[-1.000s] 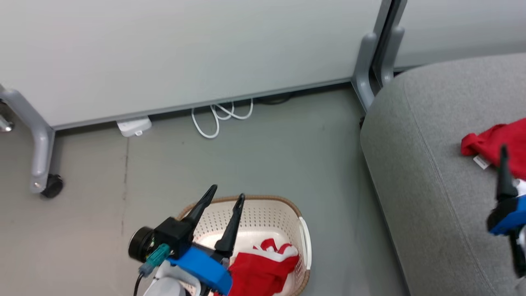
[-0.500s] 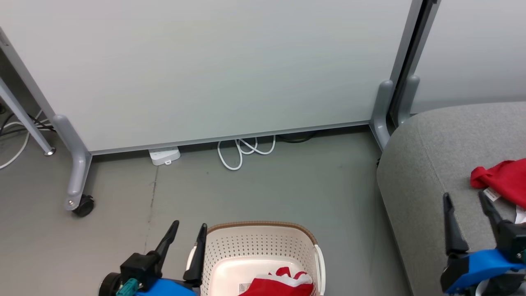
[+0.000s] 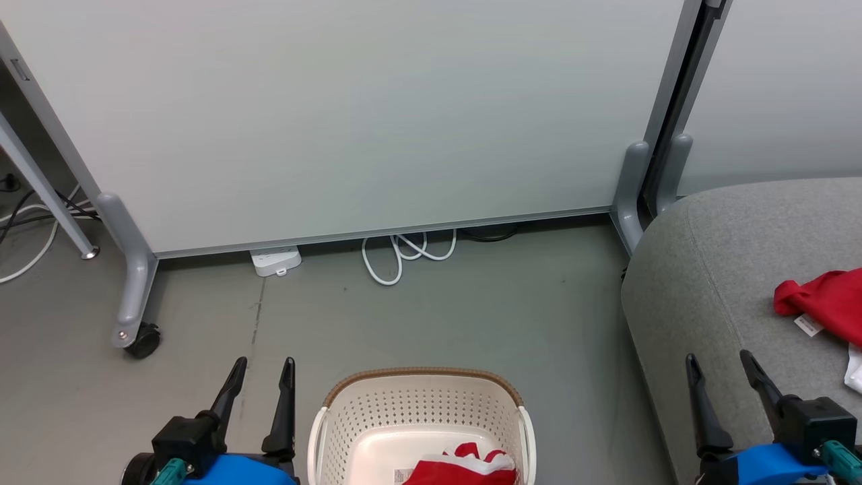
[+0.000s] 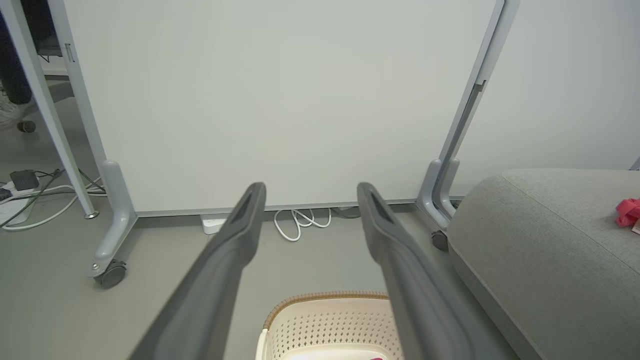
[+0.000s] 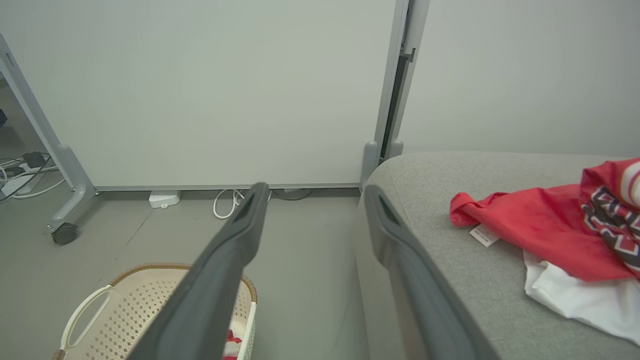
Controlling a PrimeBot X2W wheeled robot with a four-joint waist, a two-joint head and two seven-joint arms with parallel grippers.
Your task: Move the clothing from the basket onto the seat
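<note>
The cream basket (image 3: 417, 404) with its brown rim stands on the floor at the bottom centre; a red and white piece of clothing (image 3: 465, 465) lies in it. More red clothing (image 3: 821, 303) with a white tag rests on the grey seat (image 3: 714, 269) at the right, and in the right wrist view this clothing (image 5: 545, 230) lies over a white piece. My left gripper (image 3: 264, 367) is open and empty, left of the basket. Over the seat's front edge my right gripper (image 3: 720, 360) is open and empty. The basket (image 4: 325, 320) and seat (image 4: 550, 240) show in the left wrist view.
A white partition panel (image 3: 350, 114) on grey castor feet (image 3: 135, 330) stands behind the basket. A white cable (image 3: 404, 252) and a power strip (image 3: 275, 261) lie at its base. More cables (image 3: 27, 222) trail at the far left.
The camera has tilted up and turned. My left gripper has come out from over the basket to its left side, and my right gripper has drawn back from the clothing on the seat.
</note>
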